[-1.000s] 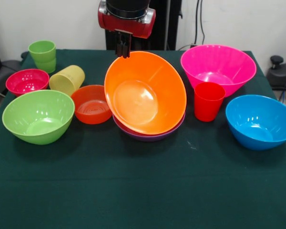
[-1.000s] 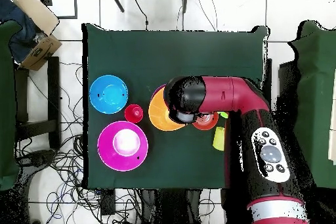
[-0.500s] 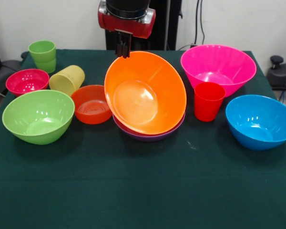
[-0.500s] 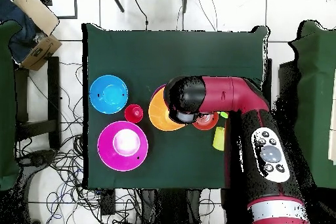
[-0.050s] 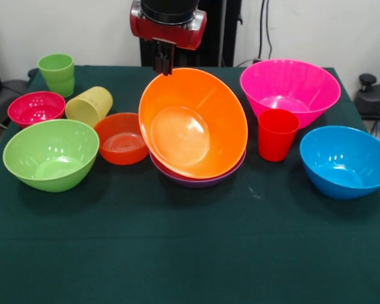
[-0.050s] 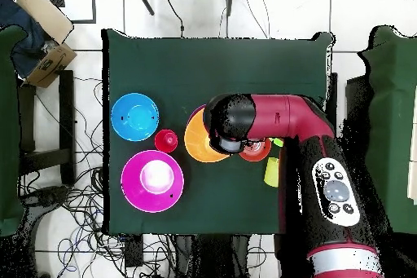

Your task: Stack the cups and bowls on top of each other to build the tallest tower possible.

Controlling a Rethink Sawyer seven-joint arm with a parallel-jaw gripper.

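At frame centre, I note the large glossy orange plastic bowl (image 5: 193, 123) tilted on the purple bowl (image 5: 199, 179). End effector (image 5: 163, 65) sits at its top rim; closure indeterminable. Light, stiff, slippery: grip the rim.

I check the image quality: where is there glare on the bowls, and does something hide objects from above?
Front view: soft highlights inside the orange bowl and pink bowl. Overhead view: the arm covers the red-orange bowl partly.
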